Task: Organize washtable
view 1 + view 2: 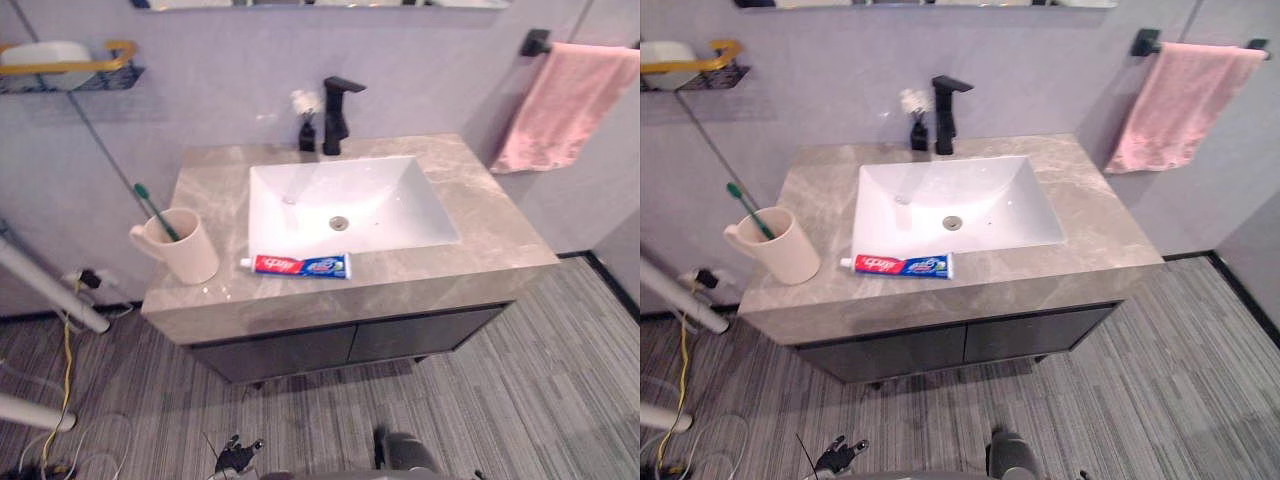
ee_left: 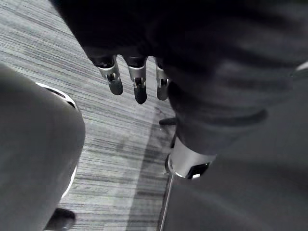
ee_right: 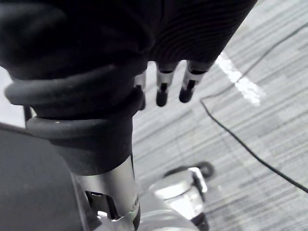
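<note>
Left hand (image 2: 137, 79) and right hand (image 3: 162, 89) fingers slack, toothpaste (image 1: 297, 265) well apart on counter (image 1: 490, 235).

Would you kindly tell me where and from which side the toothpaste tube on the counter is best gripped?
Probably its middle, from above: the toothpaste tube lies flat along the front of the counter, white cap toward the cup, so fingers can pinch its long near and far edges, clear of the sink.
</note>
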Motion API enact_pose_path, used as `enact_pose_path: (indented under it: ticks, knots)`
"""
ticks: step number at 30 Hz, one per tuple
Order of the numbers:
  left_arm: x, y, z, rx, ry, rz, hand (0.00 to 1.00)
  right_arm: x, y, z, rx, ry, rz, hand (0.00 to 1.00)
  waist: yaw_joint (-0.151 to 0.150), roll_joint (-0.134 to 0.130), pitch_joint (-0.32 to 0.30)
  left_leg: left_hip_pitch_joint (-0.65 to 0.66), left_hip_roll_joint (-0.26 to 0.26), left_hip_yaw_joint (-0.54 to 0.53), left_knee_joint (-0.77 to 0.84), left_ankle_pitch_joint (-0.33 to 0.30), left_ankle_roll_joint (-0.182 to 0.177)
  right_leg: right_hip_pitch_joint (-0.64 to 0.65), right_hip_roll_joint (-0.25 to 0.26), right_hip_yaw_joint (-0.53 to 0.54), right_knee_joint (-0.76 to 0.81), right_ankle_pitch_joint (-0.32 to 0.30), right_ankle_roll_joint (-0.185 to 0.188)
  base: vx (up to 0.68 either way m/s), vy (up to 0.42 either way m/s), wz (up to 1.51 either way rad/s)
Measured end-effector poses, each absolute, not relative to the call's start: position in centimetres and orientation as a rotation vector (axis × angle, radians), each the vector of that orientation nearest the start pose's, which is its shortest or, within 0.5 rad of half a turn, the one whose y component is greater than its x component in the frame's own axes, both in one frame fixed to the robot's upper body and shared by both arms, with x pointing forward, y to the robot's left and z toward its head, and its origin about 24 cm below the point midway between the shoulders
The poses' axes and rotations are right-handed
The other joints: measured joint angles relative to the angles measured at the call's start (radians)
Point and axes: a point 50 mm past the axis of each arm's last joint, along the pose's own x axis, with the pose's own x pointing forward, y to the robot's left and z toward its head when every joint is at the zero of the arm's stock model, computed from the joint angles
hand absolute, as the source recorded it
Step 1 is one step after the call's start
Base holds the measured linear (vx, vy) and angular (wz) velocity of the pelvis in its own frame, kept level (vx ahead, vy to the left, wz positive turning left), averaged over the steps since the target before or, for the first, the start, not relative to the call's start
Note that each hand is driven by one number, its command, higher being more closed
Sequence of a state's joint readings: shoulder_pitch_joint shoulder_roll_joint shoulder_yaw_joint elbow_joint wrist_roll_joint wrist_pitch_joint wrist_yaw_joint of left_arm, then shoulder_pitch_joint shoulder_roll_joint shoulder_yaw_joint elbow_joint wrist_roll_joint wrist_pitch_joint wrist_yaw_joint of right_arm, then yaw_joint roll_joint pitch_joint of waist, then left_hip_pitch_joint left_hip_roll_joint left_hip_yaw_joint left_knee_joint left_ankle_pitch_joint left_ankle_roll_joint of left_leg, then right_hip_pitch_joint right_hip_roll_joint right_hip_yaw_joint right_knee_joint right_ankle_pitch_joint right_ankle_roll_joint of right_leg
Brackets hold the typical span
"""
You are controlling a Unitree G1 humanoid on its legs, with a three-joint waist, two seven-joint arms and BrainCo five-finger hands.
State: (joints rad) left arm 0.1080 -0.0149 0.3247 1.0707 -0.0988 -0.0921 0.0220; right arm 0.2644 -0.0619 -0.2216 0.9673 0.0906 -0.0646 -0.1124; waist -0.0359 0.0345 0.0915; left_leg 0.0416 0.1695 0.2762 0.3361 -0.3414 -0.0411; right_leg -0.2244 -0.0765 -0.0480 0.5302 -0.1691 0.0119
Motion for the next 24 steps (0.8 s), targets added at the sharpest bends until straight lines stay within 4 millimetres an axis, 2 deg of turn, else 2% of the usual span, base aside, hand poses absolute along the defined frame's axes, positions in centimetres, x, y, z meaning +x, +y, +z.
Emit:
enact_pose_path:
  ticks: [1,2,3,4,5,7,10,12,14,16,17,18,19,21,24]
  knots:
    - [7.8,19.0,-16.5,-0.247,1.063,0.420,0.00,3.2,-21.5,-16.2,0.070,1.149,-0.488,0.00,0.011,-0.012,-0.001,0.022,-0.004,0.028,-0.024,0.010,-0.017,0.026,-0.028,-0.036,0.037,-0.041,0.010,0.04,-0.156,-0.59]
    - [7.6,19.1,-16.5,-0.256,1.064,0.437,0.00,2.7,-21.3,-16.3,0.071,1.163,-0.502,0.00,0.025,-0.034,-0.014,0.045,-0.008,0.052,-0.056,0.023,-0.037,0.058,-0.030,-0.062,-0.032,-0.066,0.043,0.06,-0.158,-0.60]
    - [7.5,19.1,-16.6,-0.262,1.071,0.442,0.00,2.5,-21.3,-16.4,0.069,1.172,-0.506,0.00,0.028,-0.033,-0.019,0.056,-0.010,0.059,-0.085,0.036,-0.048,0.073,-0.023,-0.064,-0.076,-0.073,0.045,0.06,-0.181,-0.45]
    - [7.2,18.8,-16.8,-0.266,1.091,0.435,0.00,2.3,-21.7,-16.4,0.066,1.183,-0.516,0.00,0.024,-0.025,-0.024,0.071,-0.011,0.055,-0.142,0.068,-0.058,0.107,0.005,-0.061,-0.170,-0.062,0.033,0.11,-0.220,-0.18]
    - [7.3,18.6,-16.8,-0.268,1.098,0.425,0.00,2.3,-22.1,-16.4,0.074,1.184,-0.536,0.00,0.024,-0.007,-0.030,0.077,-0.002,0.045,-0.176,0.098,-0.061,0.124,0.027,-0.067,-0.219,-0.035,0.023,0.11,-0.207,-0.05]
    - [7.4,18.3,-16.8,-0.268,1.099,0.412,0.00,2.1,-22.3,-16.5,0.069,1.199,-0.539,0.00,0.029,-0.002,-0.032,0.079,0.012,0.024,-0.186,0.113,-0.073,0.138,0.047,-0.076,-0.246,-0.024,0.012,0.06,-0.157,0.06]
    - [7.8,18.5,-16.7,-0.287,1.077,0.423,0.00,3.0,-22.0,-16.5,0.077,1.178,-0.529,0.00,0.048,-0.021,-0.015,0.048,0.034,-0.005,-0.061,0.112,-0.074,0.186,0.054,-0.081,-0.273,-0.015,-0.002,0.00,-0.116,0.08]
    - [8.0,19.1,-16.5,-0.307,1.046,0.465,0.00,3.4,-21.7,-16.5,0.083,1.168,-0.521,0.00,0.054,-0.038,-0.001,-0.035,0.044,-0.064,0.123,0.112,-0.074,0.222,0.039,-0.101,-0.289,-0.012,-0.002,-0.05,-0.016,0.26]
    - [8.0,19.1,-16.5,-0.335,1.040,0.490,0.00,3.4,-21.8,-16.5,0.080,1.163,-0.525,0.00,0.053,-0.035,0.000,-0.047,0.058,-0.075,0.149,0.102,-0.071,0.238,0.034,-0.123,-0.302,-0.008,0.003,-0.06,0.067,0.36]
    - [7.9,19.2,-16.5,-0.346,1.037,0.503,0.00,3.5,-21.7,-16.5,0.083,1.160,-0.529,0.00,0.051,-0.034,-0.001,-0.031,0.038,-0.071,0.060,0.093,-0.070,0.231,0.035,-0.141,-0.317,0.009,0.013,-0.06,0.098,0.35]
    - [7.9,19.2,-16.5,-0.354,1.037,0.507,0.00,3.5,-22.0,-16.5,0.088,1.159,-0.544,0.00,0.052,-0.025,-0.004,-0.008,0.024,-0.073,-0.031,0.094,-0.069,0.219,0.037,-0.145,-0.339,0.027,0.019,-0.07,0.102,0.29]
    - [7.9,19.3,-16.5,-0.358,1.033,0.510,0.00,3.6,-22.0,-16.5,0.092,1.162,-0.547,0.00,0.052,-0.027,0.008,0.013,0.013,-0.079,-0.112,0.097,-0.064,0.217,0.039,-0.152,-0.363,0.047,0.021,-0.09,0.098,0.21]
    - [8.0,19.5,-16.4,-0.357,1.030,0.516,0.00,3.6,-21.8,-16.6,0.097,1.167,-0.547,0.00,0.054,-0.037,0.012,0.020,0.001,-0.081,-0.133,0.114,-0.057,0.220,0.037,-0.151,-0.376,0.058,0.022,-0.09,0.085,0.11]
    - [7.6,19.9,-16.5,-0.344,1.046,0.516,0.00,3.5,-21.6,-16.7,0.104,1.173,-0.547,0.00,0.049,-0.037,0.009,0.052,-0.033,-0.080,-0.213,0.157,-0.041,0.240,0.019,-0.142,-0.432,0.094,0.034,-0.05,0.077,0.01]
    - [7.6,19.4,-16.6,-0.311,1.062,0.465,0.00,3.4,-21.7,-16.7,0.105,1.174,-0.545,0.00,0.046,-0.030,-0.003,0.079,-0.064,-0.079,-0.271,0.187,-0.026,0.258,0.001,-0.140,-0.473,0.120,0.047,-0.03,0.099,0.01]
